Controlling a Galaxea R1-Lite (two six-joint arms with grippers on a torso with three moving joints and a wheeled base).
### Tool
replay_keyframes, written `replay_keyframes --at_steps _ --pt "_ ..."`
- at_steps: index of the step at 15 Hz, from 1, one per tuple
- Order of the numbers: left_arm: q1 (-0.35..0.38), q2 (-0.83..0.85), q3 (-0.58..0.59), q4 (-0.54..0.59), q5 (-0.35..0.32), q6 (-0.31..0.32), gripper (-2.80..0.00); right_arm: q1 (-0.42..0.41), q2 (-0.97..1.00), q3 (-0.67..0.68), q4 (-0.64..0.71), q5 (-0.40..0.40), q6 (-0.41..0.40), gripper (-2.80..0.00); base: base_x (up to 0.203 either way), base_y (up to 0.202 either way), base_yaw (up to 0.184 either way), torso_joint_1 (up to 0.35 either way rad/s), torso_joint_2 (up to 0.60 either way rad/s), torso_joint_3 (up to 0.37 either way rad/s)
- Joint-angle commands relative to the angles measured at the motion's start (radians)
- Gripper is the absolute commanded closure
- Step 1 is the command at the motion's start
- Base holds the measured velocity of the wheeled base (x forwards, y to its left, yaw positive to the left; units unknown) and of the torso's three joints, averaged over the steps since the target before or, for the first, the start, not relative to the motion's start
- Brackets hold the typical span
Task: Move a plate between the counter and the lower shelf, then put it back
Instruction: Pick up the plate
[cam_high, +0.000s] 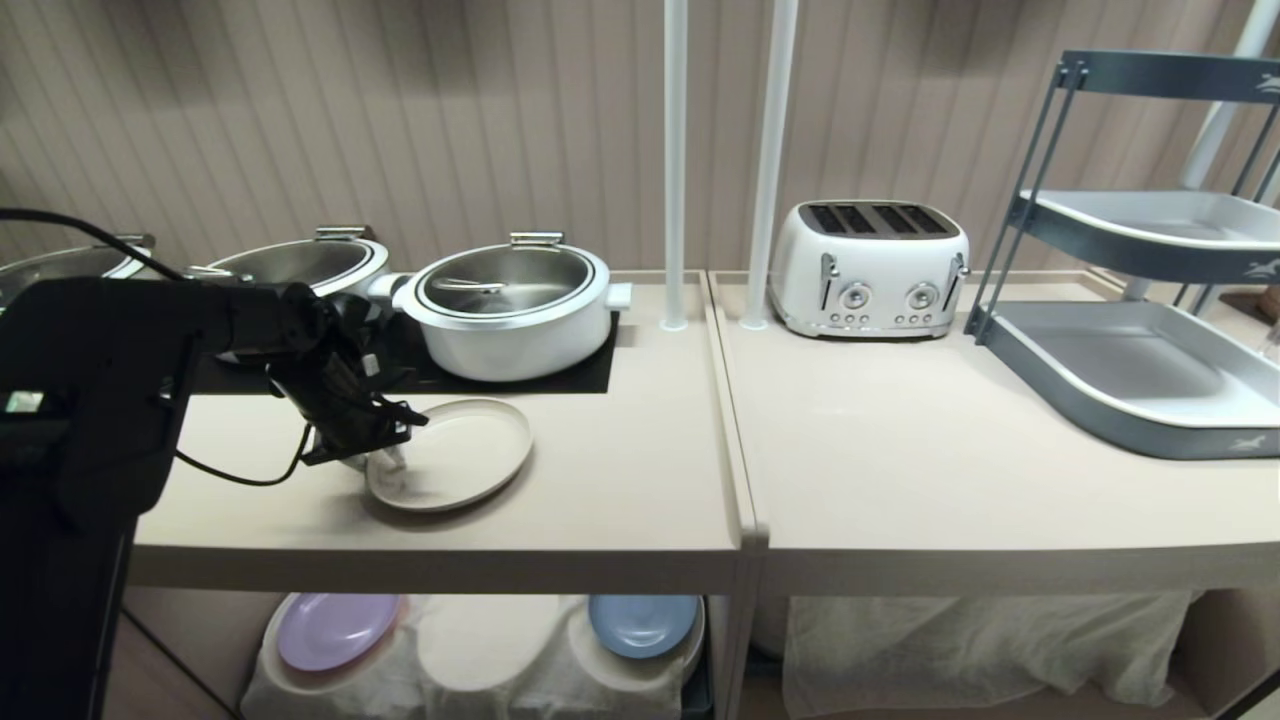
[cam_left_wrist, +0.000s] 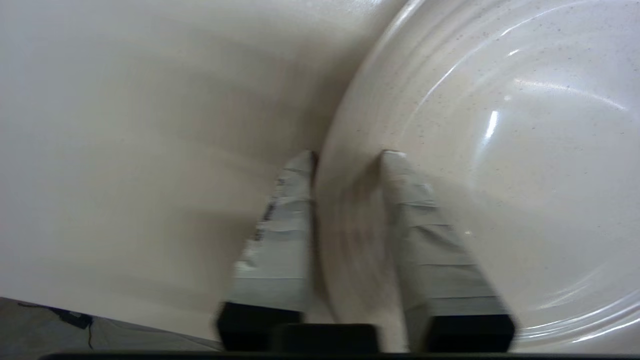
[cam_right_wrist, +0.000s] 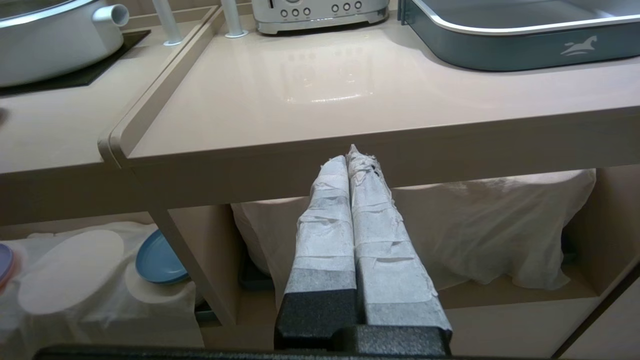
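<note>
standing at the counter (cam_high: 600, 500), the robot has its left gripper (cam_high: 392, 462) down on the near-left edge of the plate (cam_high: 465, 450). in the left wrist view the two taped fingers (cam_left_wrist: 430, 240) have the rim between them, one over the inside of the plate (cam_left_wrist: 500, 150) and one outside it over the worktop, with a small gap still left between them; they are closing but do not pinch the rim yet. the plate lies on the counter just in front of the black cooktop panel (cam_high: 590, 378) and the white pot (cam_high: 510, 310); its left edge looks a touch raised, though i cannot be sure.

the right gripper (cam_right_wrist: 352, 162) hangs in front of the neighbouring worktop's edge, fingers pressed together with nothing between them.

below, the lower shelf (cam_high: 480, 650) shows its wrinkled white cloth with a lilac plate (cam_high: 335, 630) on the left hump and a blue plate (cam_high: 642, 622) on the right; the middle hump is bare.
</note>
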Motion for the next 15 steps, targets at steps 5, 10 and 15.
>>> replay_keyframes --at_steps 5,10,15 --pt "-0.001 0.010 -0.001 0.005 0.004 -0.001 0.00 0.001 0.001 0.000 0.000 -0.001 0.001 0.00 0.000 0.000 0.000 0.000 0.00 0.000" --pt "-0.001 0.002 0.005 0.012 -0.001 -0.004 0.00 0.000 0.001 0.000 0.000 -0.001 0.001 0.00 0.000 0.000 0.000 0.000 0.00 0.000" --pt "-0.023 -0.037 0.011 0.062 -0.010 -0.007 0.00 0.000 0.001 0.000 0.000 -0.001 0.001 0.00 0.000 0.000 0.000 0.000 0.00 0.000"
